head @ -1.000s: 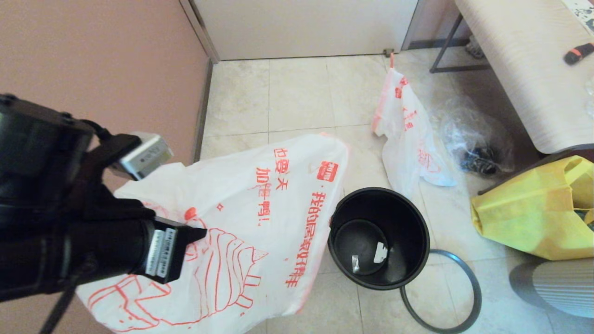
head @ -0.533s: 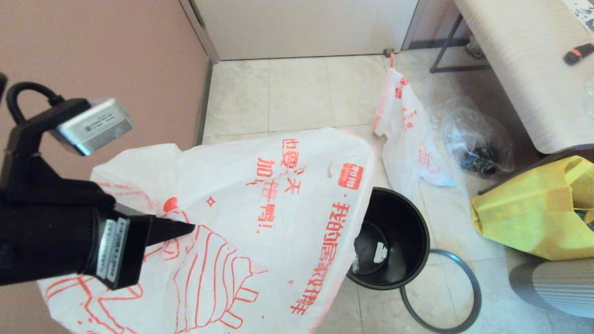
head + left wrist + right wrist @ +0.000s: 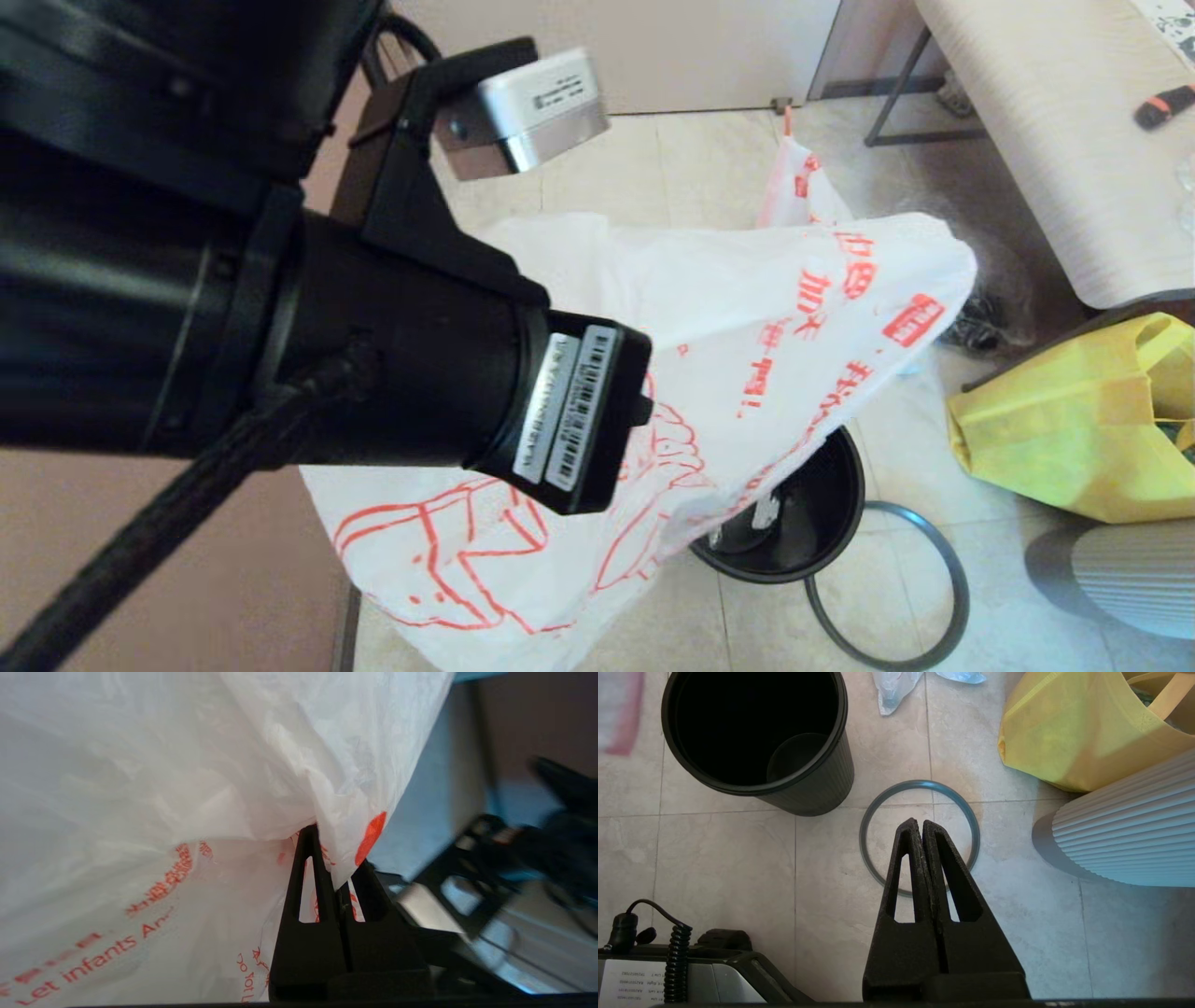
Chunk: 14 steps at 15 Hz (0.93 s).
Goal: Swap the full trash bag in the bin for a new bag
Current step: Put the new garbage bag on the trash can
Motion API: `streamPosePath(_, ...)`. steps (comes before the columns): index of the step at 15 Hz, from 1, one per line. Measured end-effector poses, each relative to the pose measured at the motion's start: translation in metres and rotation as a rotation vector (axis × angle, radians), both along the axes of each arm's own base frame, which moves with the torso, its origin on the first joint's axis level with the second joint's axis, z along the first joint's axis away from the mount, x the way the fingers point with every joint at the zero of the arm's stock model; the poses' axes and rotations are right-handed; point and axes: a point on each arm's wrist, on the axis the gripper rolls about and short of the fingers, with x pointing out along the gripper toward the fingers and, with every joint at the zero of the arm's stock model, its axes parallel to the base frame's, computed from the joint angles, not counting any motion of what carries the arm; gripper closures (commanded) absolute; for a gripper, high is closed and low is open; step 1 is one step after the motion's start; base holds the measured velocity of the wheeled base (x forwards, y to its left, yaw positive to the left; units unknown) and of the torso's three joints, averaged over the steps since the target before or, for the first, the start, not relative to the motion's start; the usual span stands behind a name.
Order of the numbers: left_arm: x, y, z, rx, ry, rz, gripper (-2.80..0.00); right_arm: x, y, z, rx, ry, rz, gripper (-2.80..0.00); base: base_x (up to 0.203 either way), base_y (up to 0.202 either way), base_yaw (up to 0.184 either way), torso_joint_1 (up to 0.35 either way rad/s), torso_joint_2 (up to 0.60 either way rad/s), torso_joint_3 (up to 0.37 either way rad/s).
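My left gripper (image 3: 334, 851) is shut on a fold of the new bag (image 3: 747, 355), white with a big orange-red drawing and Chinese characters. The bag hangs in the air, spread out, and covers part of the black bin (image 3: 808, 523) on the floor. The bin's mouth (image 3: 752, 786) shows dark and unlined in the right wrist view. The grey hoop (image 3: 924, 607) lies flat on the tiles beside it. My right gripper (image 3: 920, 823) is shut and empty, hovering above the hoop (image 3: 920, 783). Only the top of the full trash bag (image 3: 794, 177) shows behind the new bag.
A yellow fabric tote (image 3: 1074, 420) sits right of the bin, with a white ribbed object (image 3: 1120, 579) in front of it. A clear plastic bag (image 3: 990, 317) lies under the bench (image 3: 1055, 140). A pink wall runs along the left.
My left arm has risen and swung right, carrying the new bag up off the floor and over the bin, which it now partly hides along with the full trash bag.
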Motion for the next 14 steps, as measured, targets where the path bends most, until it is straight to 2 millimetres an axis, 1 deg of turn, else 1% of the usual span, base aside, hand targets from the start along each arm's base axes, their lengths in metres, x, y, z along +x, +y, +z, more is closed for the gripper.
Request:
streamPosePath(2,-0.013,-0.011,0.014,-0.008,0.026,-0.074,0.0,0.0,0.0,0.0,0.0,0.0,0.0,0.0,0.0,0.0,0.0,0.0,0.0,0.0)
streamPosePath(4,-0.022,-0.014,0.013,0.038,0.087,-0.136,0.0,0.0,0.0,0.0,0.0,0.0,0.0,0.0,0.0,0.0,0.0,0.0,0.0,0.0)
streamPosePath(6,-0.019,-0.02,0.01,0.046,0.106,-0.139,0.0,0.0,0.0,0.0,0.0,0.0,0.0,0.0,0.0,0.0,0.0,0.0,0.0,0.0)
streamPosePath(8,-0.014,-0.031,0.005,0.046,0.121,-0.159,0.0,0.0,0.0,0.0,0.0,0.0,0.0,0.0,0.0,0.0,0.0,0.0,0.0,0.0)
streamPosePath(9,-0.009,-0.039,0.001,0.042,0.118,-0.171,0.0,0.0,0.0,0.0,0.0,0.0,0.0,0.0,0.0,0.0,0.0,0.0,0.0,0.0)
streamPosePath(11,0.014,-0.064,-0.015,0.048,0.106,-0.189,0.0,0.0,0.0,0.0,0.0,0.0,0.0,0.0,0.0,0.0,0.0,0.0,0.0,0.0)
streamPosePath(14,0.069,-0.109,-0.059,0.039,0.093,-0.204,0.0,0.0,0.0,0.0,0.0,0.0,0.0,0.0,0.0,0.0,0.0,0.0,0.0,0.0)
